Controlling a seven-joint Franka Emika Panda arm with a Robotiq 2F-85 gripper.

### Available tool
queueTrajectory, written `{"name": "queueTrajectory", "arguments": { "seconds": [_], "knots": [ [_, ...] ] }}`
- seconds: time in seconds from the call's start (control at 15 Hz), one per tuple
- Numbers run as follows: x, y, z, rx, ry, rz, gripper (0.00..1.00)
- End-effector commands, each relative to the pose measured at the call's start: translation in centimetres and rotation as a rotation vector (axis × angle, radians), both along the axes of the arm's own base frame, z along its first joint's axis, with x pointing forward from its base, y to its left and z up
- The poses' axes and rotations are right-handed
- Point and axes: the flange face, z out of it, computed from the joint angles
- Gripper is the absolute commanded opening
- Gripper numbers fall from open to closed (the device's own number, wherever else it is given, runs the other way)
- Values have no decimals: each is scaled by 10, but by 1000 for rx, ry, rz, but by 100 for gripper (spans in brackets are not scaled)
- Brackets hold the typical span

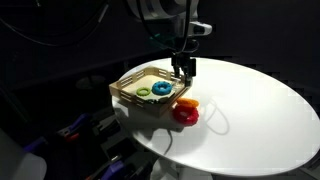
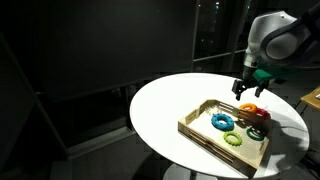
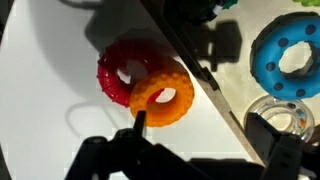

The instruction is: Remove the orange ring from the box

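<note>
Orange ring (image 3: 162, 95) is out on the worktop (image 1: 260, 100), propped on red ring (image 3: 122, 70) beside box (image 1: 130, 92); fingers (image 3: 285, 150) wide, empty.

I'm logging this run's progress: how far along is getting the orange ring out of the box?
Done, it seems: the orange ring lies on the table outside the box, against the red ring. In hand: nothing; the gripper hangs open above the box's edge. Left: probably only pulling the arm away.
</note>
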Motion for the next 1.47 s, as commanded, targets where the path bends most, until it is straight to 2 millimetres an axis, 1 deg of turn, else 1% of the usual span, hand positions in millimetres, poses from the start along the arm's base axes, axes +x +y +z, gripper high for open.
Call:
{"name": "queueTrajectory", "arguments": {
  "seconds": [0.0, 0.33, 0.6, 0.93, 1.27, 1.4],
  "knots": [
    [-5, 0, 15, 59, 45, 54, 100],
    [-12, 2, 27, 110, 112, 97, 100],
    [-20, 7, 45, 107, 147, 103, 100],
    [-31, 14, 78, 99, 148, 102, 100],
    [-40, 20, 116, 88, 96, 101, 100],
    [-58, 21, 135, 86, 65, 106, 100]
  ]
}}
